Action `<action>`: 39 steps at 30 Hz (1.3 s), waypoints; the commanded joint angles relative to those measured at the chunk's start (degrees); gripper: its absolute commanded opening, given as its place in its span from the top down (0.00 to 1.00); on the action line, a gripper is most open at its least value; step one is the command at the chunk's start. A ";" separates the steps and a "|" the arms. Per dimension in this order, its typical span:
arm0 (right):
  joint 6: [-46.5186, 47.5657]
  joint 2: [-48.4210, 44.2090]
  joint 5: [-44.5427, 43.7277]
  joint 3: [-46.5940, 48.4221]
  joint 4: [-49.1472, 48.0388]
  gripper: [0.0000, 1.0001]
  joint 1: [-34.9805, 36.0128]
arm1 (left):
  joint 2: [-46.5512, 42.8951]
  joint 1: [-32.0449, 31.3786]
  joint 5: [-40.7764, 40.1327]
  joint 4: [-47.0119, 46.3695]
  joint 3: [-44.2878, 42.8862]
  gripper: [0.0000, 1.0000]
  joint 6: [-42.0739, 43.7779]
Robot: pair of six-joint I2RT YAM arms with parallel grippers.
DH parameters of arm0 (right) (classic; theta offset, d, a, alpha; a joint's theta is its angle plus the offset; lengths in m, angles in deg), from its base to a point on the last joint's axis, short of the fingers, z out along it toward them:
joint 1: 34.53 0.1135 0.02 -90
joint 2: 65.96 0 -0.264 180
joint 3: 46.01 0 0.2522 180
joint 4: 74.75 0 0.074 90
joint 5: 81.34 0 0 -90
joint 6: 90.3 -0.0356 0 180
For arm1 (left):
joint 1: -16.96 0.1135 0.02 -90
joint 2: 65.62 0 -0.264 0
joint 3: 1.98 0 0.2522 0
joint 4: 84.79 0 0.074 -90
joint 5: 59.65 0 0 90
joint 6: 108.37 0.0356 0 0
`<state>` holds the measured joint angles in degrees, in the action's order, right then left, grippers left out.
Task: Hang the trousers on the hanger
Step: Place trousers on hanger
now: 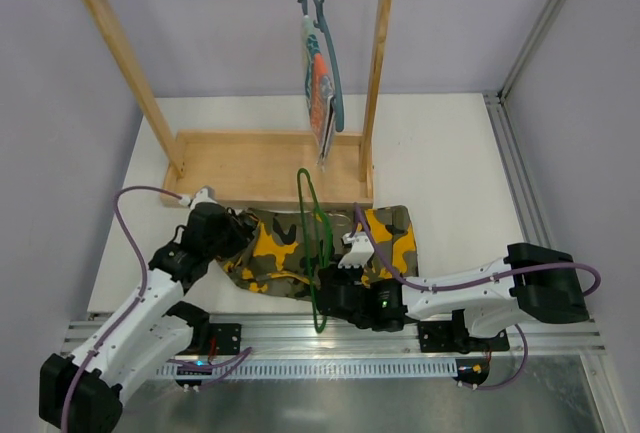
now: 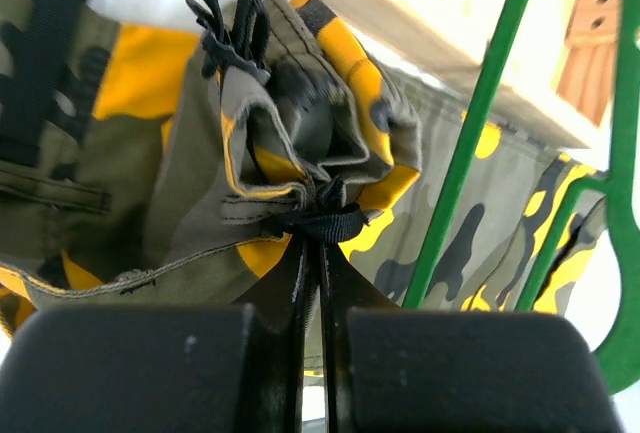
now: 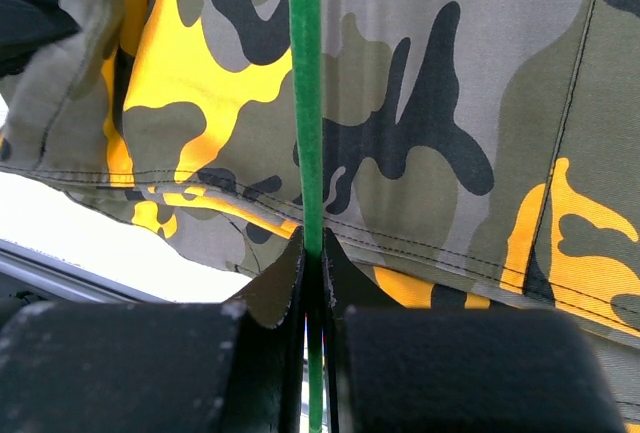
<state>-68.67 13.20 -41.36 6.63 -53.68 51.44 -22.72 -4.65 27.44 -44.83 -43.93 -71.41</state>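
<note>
Both jaws are closed down tight. Your left gripper (image 2: 312, 238) pinches a black strap on a bunched fold of the trousers (image 1: 285, 251), and your right gripper (image 3: 312, 253) clamps the thin green wire of the hanger (image 2: 478, 113).

You'll find the trousers crumpled in a heap on the table (image 1: 440, 153), towards its near edge and about midway between its left and right edges, with your left gripper at the left end of the heap and your right gripper over its middle. The hanger stands on edge over the middle of the heap, its frame running from near to far across the fabric. In the right wrist view the wire cuts straight up over the camouflage cloth.

Mind what sits close behind: the base of the wooden rack (image 1: 255, 165) lies just beyond the trousers, near or touching their far edge. From the rack's top bar, near its right post, hangs a grey-blue hanger (image 1: 331, 58) carrying a striped cloth (image 1: 317, 83), almost directly behind the green one.
</note>
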 commanded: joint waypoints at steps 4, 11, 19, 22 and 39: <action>-0.61 0.12 -1.22 -0.90 -3.00 0.96 -0.55 | 2.63 -4.15 -6.74 0.78 -1.79 0.99 -5.76; -0.61 -1.63 -1.05 -2.13 -3.09 0.96 -0.63 | 1.84 -3.18 -28.25 21.83 -7.75 0.25 -15.68; 0.00 -3.74 -0.87 -3.10 -2.92 0.96 -0.81 | 5.00 10.87 -13.18 25.04 -12.68 0.00 -16.66; 0.00 -4.18 -0.69 -3.28 -2.39 0.96 -0.81 | 5.97 11.85 -14.73 32.03 -16.19 0.00 -21.81; -0.09 -4.19 0.63 -3.28 -3.09 0.96 -0.90 | -6.75 11.94 -12.64 30.85 0.49 0.03 -39.41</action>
<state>-68.74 10.01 -39.54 2.82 -55.40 50.83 -26.28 6.96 14.30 -8.63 -45.63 -107.15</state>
